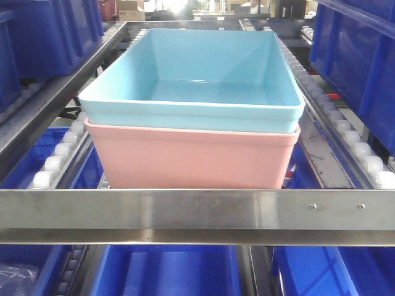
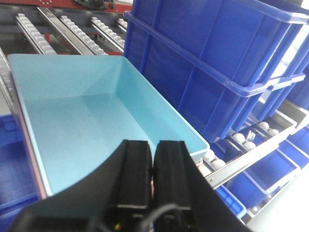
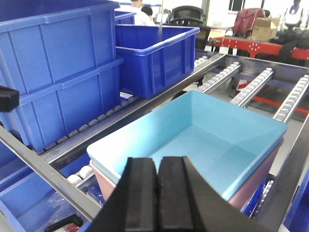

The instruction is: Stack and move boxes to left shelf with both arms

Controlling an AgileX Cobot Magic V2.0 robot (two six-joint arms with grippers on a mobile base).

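Note:
The light blue tub (image 1: pixel 210 61) sits nested in the salmon pink tub (image 1: pixel 191 157). The stack stands on the steel shelf behind its flat front rail (image 1: pixel 185 209), between rows of white rollers (image 1: pixel 52 163). No gripper shows in the front view. My left gripper (image 2: pixel 153 164) is shut and empty, hovering over the near corner of the blue tub (image 2: pixel 87 116). My right gripper (image 3: pixel 158 179) is shut and empty, above the near rim of the blue tub (image 3: pixel 207 130). The pink tub (image 3: pixel 104 179) shows beneath it.
Dark blue bins stand on both sides of the shelf (image 1: pixel 358 55) (image 1: pixel 43 31) and on the level below (image 1: pixel 166 271). Stacked dark blue bins (image 2: pixel 217 58) (image 3: pixel 58 72) are close beside the tubs. More roller rails (image 3: pixel 251 87) run behind.

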